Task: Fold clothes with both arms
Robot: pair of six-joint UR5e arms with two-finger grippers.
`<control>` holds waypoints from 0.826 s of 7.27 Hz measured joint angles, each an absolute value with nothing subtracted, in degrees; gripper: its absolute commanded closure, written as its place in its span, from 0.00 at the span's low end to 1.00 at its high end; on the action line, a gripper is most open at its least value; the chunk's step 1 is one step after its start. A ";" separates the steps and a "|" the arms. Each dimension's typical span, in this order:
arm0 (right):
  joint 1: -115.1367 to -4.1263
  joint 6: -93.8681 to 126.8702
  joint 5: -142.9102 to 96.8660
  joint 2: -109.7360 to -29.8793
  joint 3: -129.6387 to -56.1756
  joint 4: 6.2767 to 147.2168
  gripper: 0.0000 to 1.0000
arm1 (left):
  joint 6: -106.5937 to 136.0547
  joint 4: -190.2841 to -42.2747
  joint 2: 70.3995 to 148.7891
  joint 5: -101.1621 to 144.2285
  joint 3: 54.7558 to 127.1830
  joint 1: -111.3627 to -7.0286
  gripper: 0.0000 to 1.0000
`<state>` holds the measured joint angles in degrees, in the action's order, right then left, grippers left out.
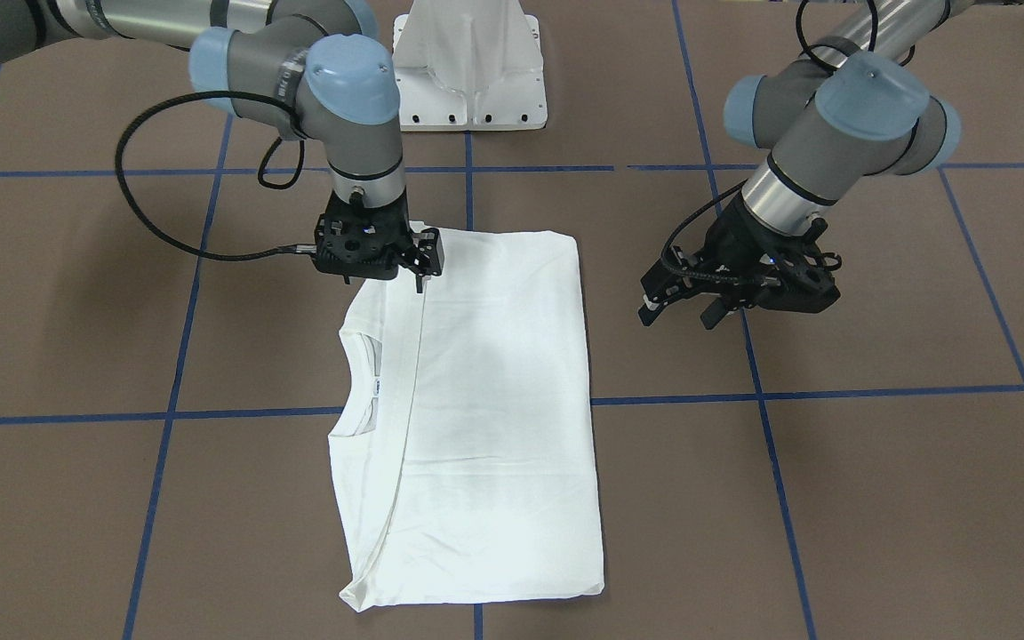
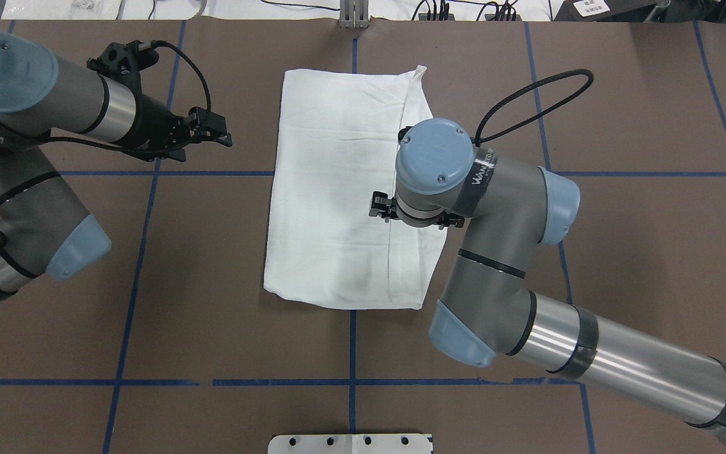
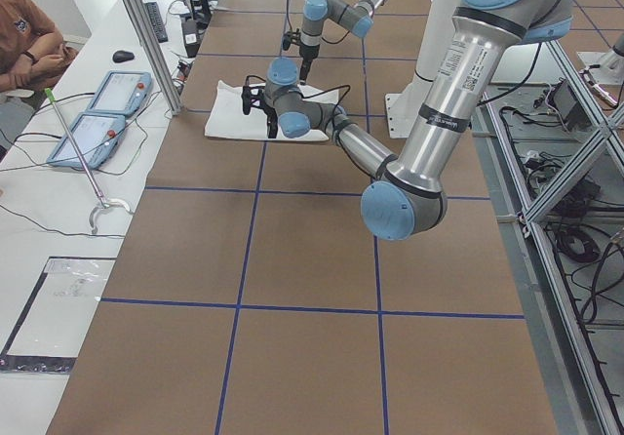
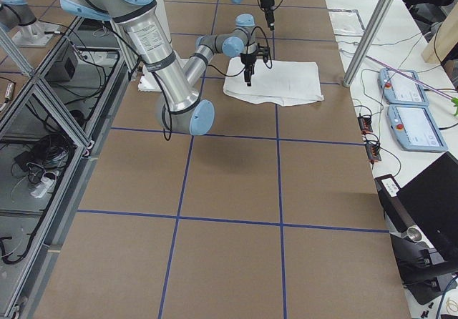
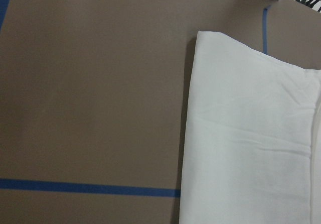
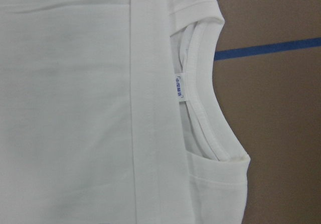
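Shirt (image 1: pixel 476 400) lies folded near the desk's (image 1: pixel 876 498) operator-side edge; left fingers (image 1: pixel 713 311) released beside it; right fingers (image 1: pixel 420 277) over it, open and empty.

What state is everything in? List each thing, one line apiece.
shirt: folded into a long rectangle, lying flat on the table, collar exposed.
left end effector: open, empty, off to the side of the shirt.
right end effector: pointing down over the shirt; open, empty.

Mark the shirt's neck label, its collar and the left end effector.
neck label (image 6: pixel 177 88), right wrist view, its printed centre.
collar (image 6: pixel 204 83), right wrist view, ribbed band.
left end effector (image 1: pixel 676 317), front-facing view, between fingertips.
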<state>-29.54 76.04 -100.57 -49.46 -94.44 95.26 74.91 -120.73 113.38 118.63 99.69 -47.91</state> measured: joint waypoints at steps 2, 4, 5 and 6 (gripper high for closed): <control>-26.77 74.32 -99.82 -48.49 -91.85 95.42 0.00 | 74.73 -118.73 112.77 118.80 101.91 -47.45 0.00; -24.67 71.49 -99.89 -49.08 -91.52 96.72 0.00 | 74.73 -118.45 112.69 118.83 102.13 -47.04 0.00; -24.25 70.00 -100.06 -49.49 -91.66 97.56 0.00 | 74.82 -118.45 112.69 118.83 102.18 -46.63 0.00; -24.08 68.41 -100.19 -50.02 -91.86 98.05 0.00 | 75.02 -118.47 112.76 118.81 102.16 -46.06 0.00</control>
